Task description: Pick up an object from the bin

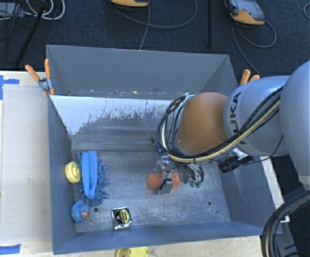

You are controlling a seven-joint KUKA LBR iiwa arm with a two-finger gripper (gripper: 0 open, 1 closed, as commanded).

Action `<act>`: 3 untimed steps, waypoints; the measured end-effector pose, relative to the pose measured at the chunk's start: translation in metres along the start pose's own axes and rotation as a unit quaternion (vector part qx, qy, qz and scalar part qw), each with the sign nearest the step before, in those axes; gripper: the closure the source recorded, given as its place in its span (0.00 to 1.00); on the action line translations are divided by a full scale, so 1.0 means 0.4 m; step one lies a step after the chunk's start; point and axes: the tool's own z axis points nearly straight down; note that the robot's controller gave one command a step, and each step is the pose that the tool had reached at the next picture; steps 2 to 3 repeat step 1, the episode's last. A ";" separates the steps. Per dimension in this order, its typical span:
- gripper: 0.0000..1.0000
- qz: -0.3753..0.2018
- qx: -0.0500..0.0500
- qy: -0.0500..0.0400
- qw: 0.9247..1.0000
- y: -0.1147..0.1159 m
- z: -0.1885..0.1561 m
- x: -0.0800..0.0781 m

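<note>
One blue fringed brush (90, 178), one yellow toy (72, 172), one blue toy (80, 212), one tape measure (121, 217), one orange lump (155, 181) (five altogether).

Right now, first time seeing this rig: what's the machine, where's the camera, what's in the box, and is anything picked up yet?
It is one robot arm reaching in from the right. The orange cover and the cable loops at its wrist are parts of the robot. The single camera looks down on a grey metal bin from above and a little to one side.

The end effector, the part that grasps, is low over the middle of the bin floor, right at a small orange-red object. Whether it has hold of that object cannot be told from this view.

By the left wall lie a blue fringed thing, a yellow round thing touching it, and a small blue ball-like thing. Near the front wall lies a small black and yellow thing.
</note>
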 end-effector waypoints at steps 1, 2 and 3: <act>1.00 0.011 0.000 0.001 1.000 0.053 -0.357 0.065; 1.00 0.011 0.000 0.001 1.000 0.053 -0.357 0.065; 1.00 0.011 0.000 0.001 1.000 0.053 -0.357 0.065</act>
